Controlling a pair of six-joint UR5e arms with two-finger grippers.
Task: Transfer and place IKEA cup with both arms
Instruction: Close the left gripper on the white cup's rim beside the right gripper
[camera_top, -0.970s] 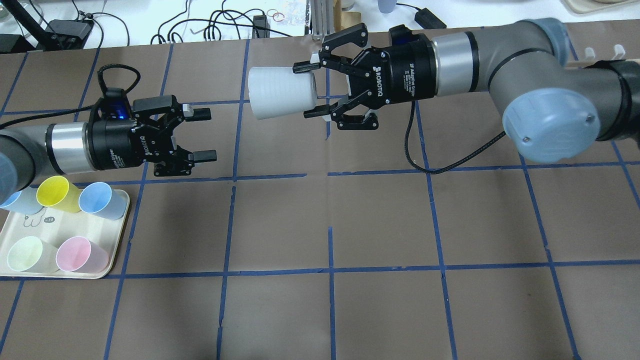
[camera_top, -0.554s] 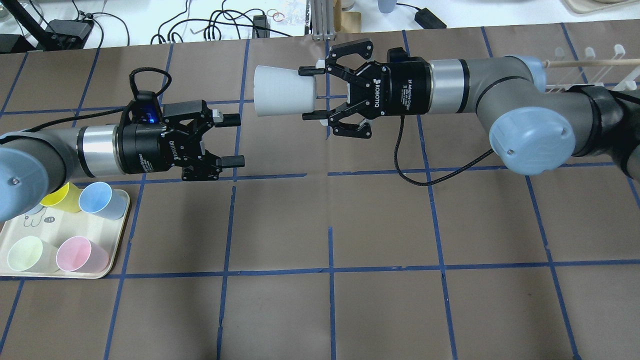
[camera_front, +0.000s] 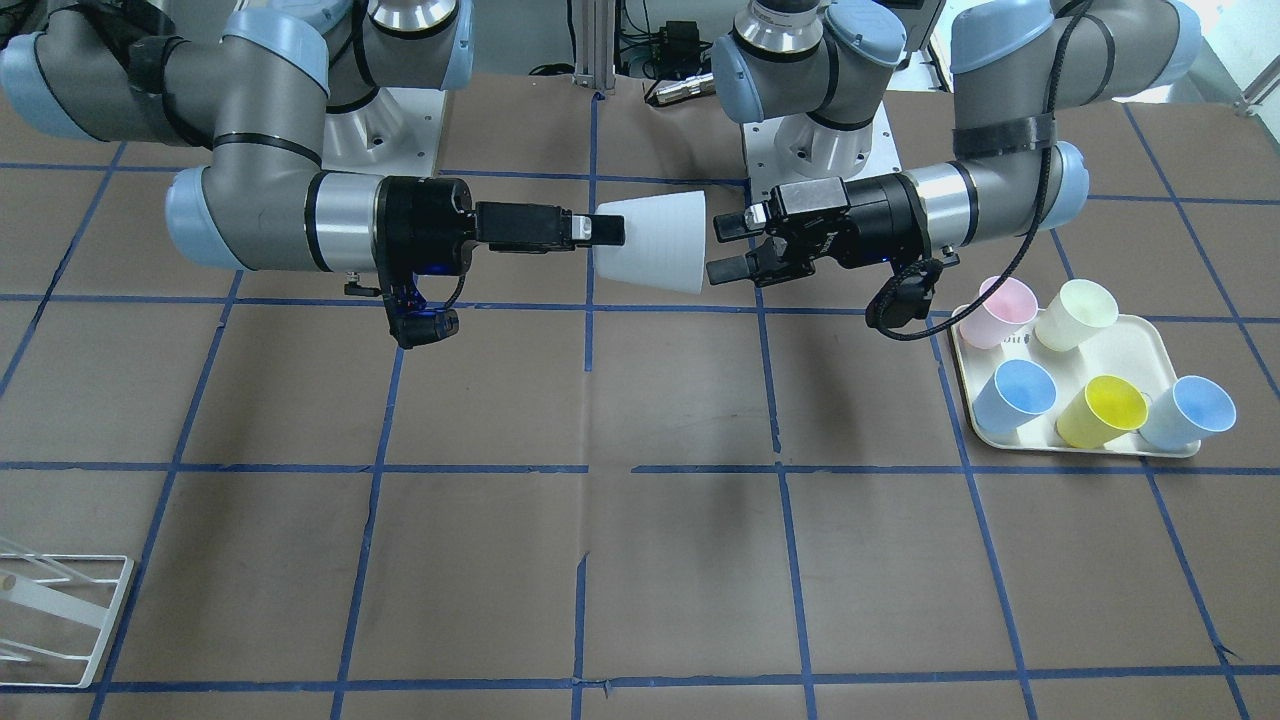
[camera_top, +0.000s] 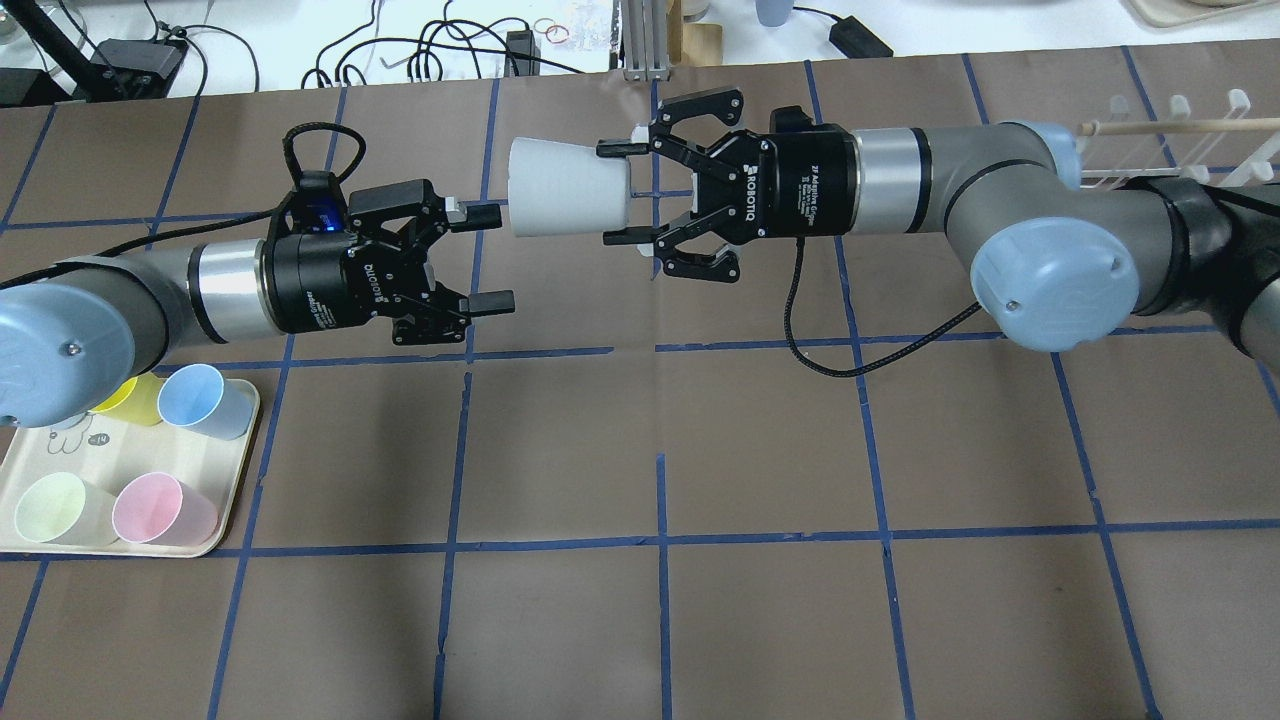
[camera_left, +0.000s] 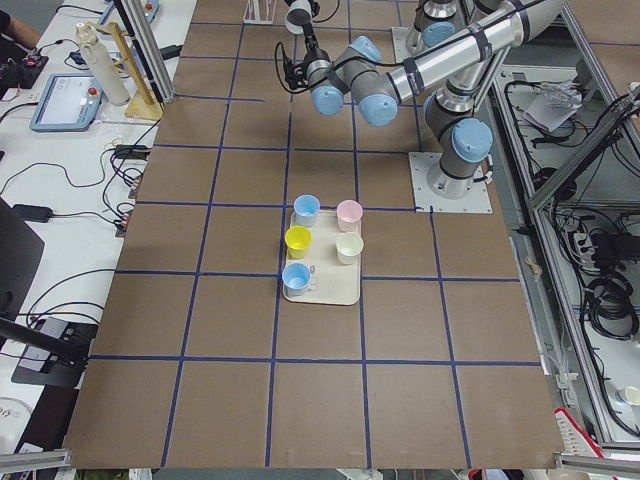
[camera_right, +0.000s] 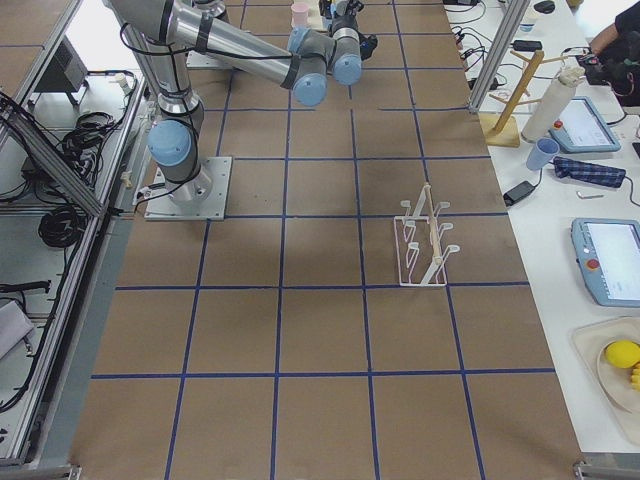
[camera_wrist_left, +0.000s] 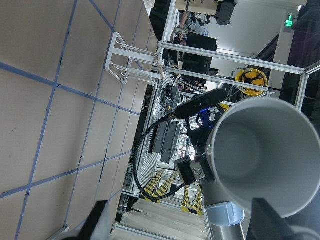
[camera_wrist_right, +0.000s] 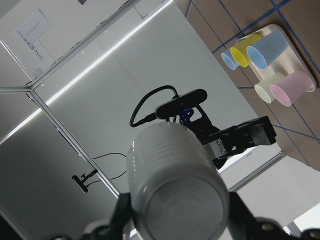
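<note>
While the right gripper (camera_top: 612, 193) is pinching the narrow base of the pale grey tapered plastic IKEA cup (camera_top: 565, 188), it is holding it sideways in the air, midway between the table's (camera_top: 760, 450) left and right edges. Its long axis is lying along the table, wide mouth facing the left gripper (camera_top: 495, 257), which is hanging just beside the rim, fingers (camera_top: 492, 301) spread, not touching.

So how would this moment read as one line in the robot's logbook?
phase: mid-air handover | right gripper: shut on IKEA cup, held sideways by its base | left gripper: open, near cup's mouth, not gripping
</note>
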